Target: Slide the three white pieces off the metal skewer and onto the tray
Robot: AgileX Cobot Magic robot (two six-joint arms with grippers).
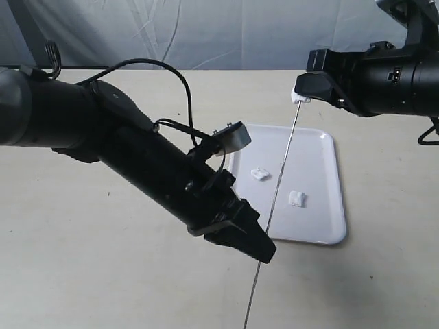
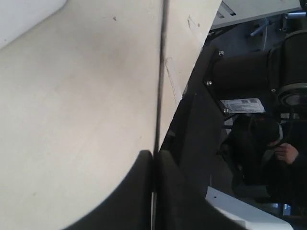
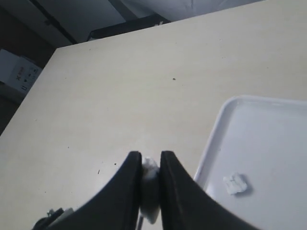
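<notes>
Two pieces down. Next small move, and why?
Probably draw the right pincer away along the line of the skewer, pulling off what it holds. It pinches the last white piece at the top end, the left pincer grips the lower part, and two pieces already lie on the tray.

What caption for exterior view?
Left end effector grips thin metal skewer; right end effector pinches white lump; two on white tray.

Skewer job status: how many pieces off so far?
Done: one piece and a second piece lie on the tray. In hand: left pincer grips the skewer low, right pincer pinches the third piece at its top end. Left: free that piece and drop it on the tray.
</notes>
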